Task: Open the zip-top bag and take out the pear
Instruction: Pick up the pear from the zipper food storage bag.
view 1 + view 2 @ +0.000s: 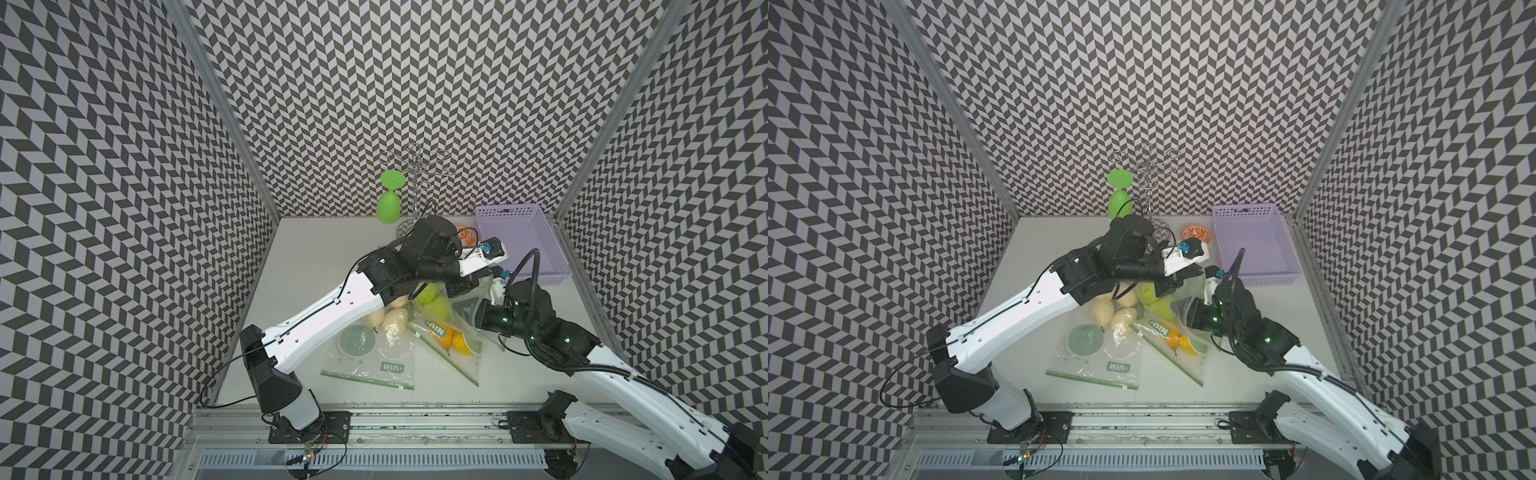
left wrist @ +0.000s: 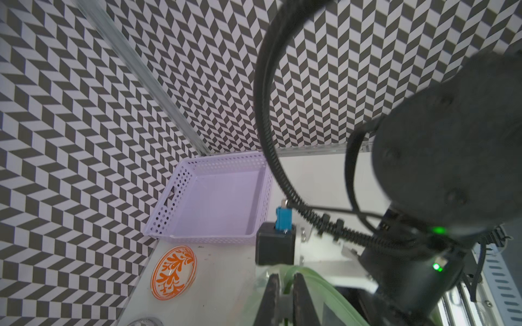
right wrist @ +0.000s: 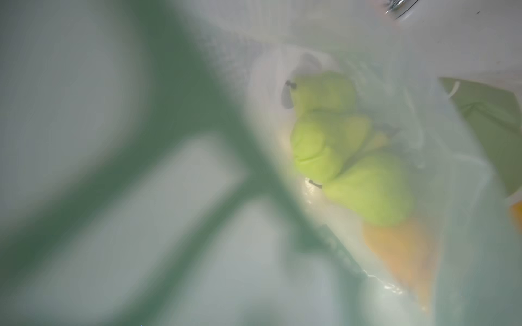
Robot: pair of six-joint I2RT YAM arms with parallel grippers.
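Film of the zip-top bag [image 3: 113, 84], blurred and crossed by green print, is lying right against the right wrist lens. Through it the green pears [image 3: 339, 146] are showing, bunched together deep in the bag. Orange fruit [image 3: 401, 254] is lying just beyond them; whether it is sharing the bag cannot be told. In both top views the bag is resting on the tabletop [image 1: 311, 270] between the two arms, its mouth raised.

The left end effector [image 2: 285, 278] is closed, pinching the green zip rim and holding the mouth up. The right end effector [image 1: 1183, 315] is sitting inside the mouth, veiled by film; whether its jaws are open or closed cannot be told.

Likely failures from here:
- (a) The right lens is being masked, so a closing grip may be catching film along with a pear and dragging the whole bag on withdrawal.
- (b) The pears are touching, so two may be getting wedged together, or one squeezed out sideways.
- (c) The left pinch is bearing on a narrow rim, so a slip would be letting the mouth collapse over the right wrist.

Surroundings: a bag of pale pears [image 1: 374, 353] is lying beside, and a lavender basket [image 1: 509, 211] is standing near the held mouth.
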